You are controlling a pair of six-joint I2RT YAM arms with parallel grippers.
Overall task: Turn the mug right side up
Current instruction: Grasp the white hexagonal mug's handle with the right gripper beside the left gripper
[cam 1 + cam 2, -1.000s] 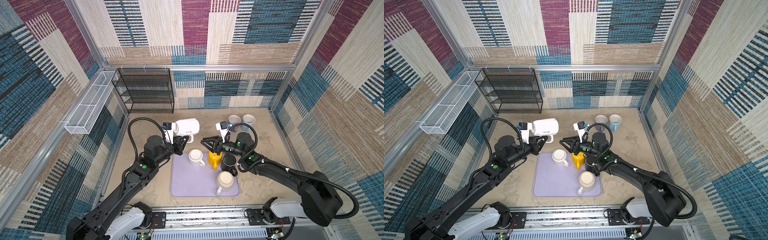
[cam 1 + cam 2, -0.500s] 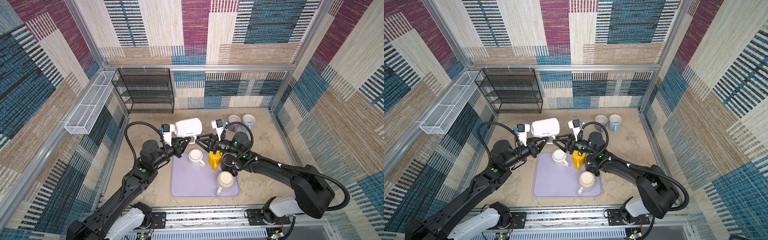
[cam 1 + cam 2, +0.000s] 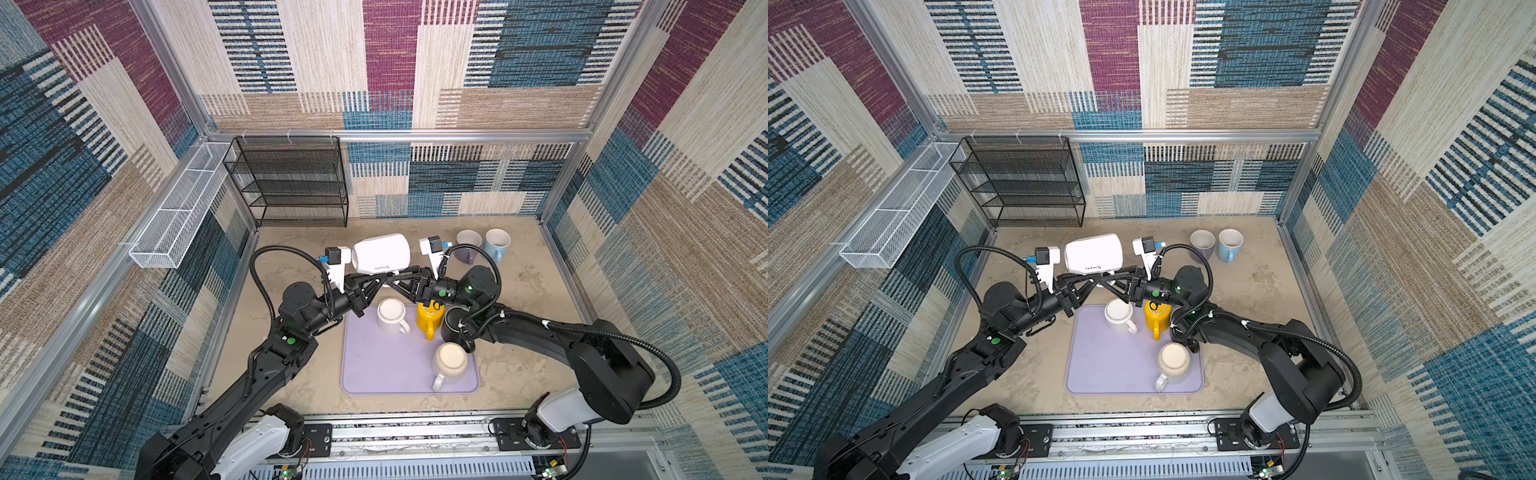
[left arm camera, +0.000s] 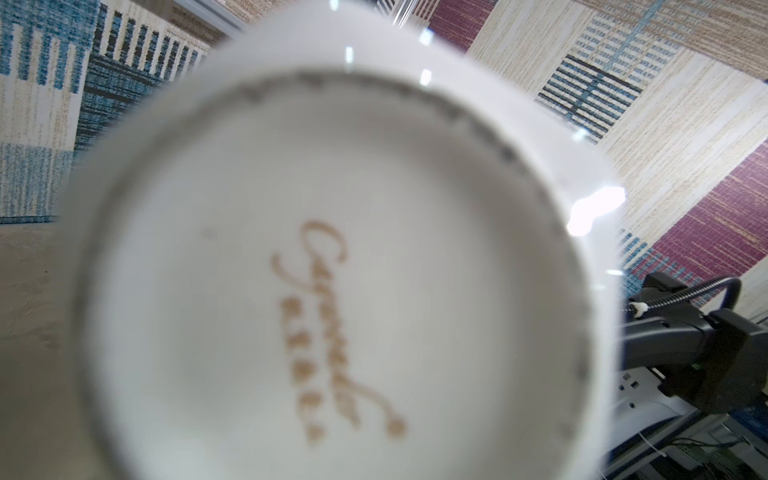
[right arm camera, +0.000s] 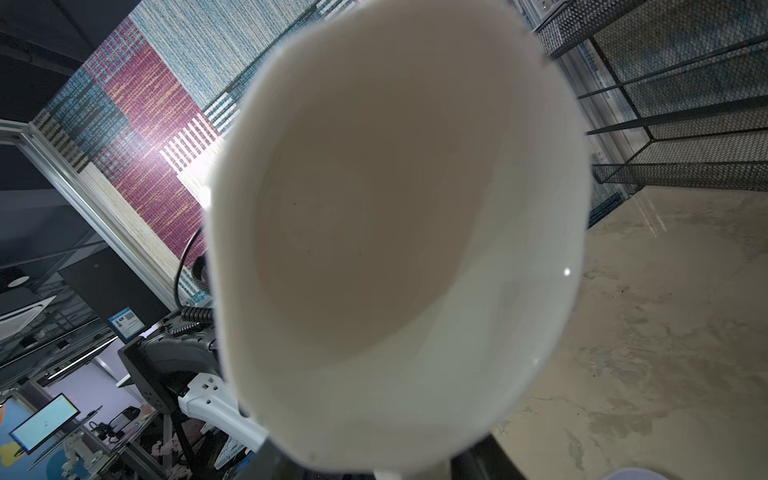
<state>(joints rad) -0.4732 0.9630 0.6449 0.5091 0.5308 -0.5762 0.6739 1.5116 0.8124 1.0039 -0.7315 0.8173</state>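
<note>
A white mug point(image 3: 380, 253) point(image 3: 1094, 253) hangs in the air above the table's back half, lying on its side with its base to the left and its mouth to the right. My left gripper point(image 3: 384, 281) point(image 3: 1096, 282) is shut on its handle from below. My right gripper point(image 3: 397, 283) point(image 3: 1111, 282) reaches in from the right to the same spot under the mug. Its fingertips are lost among the left fingers. The mug's base point(image 4: 332, 270) with gold lettering fills the left wrist view. Its open mouth point(image 5: 395, 208) fills the right wrist view. Both pairs of jaws are hidden there.
A purple mat point(image 3: 374, 374) holds a white mug point(image 3: 391, 316), a yellow mug point(image 3: 430, 322), a black mug point(image 3: 453, 330) and a beige mug point(image 3: 451, 359). Two upright mugs point(image 3: 468, 245) point(image 3: 497, 243) stand at the back right. A black wire rack point(image 3: 291, 183) and a white basket point(image 3: 178, 208) are at the back left.
My right gripper has swung left from above the yellow mug to the underside of the held white mug. The left arm has kept hold of the mug and shifted it slightly.
</note>
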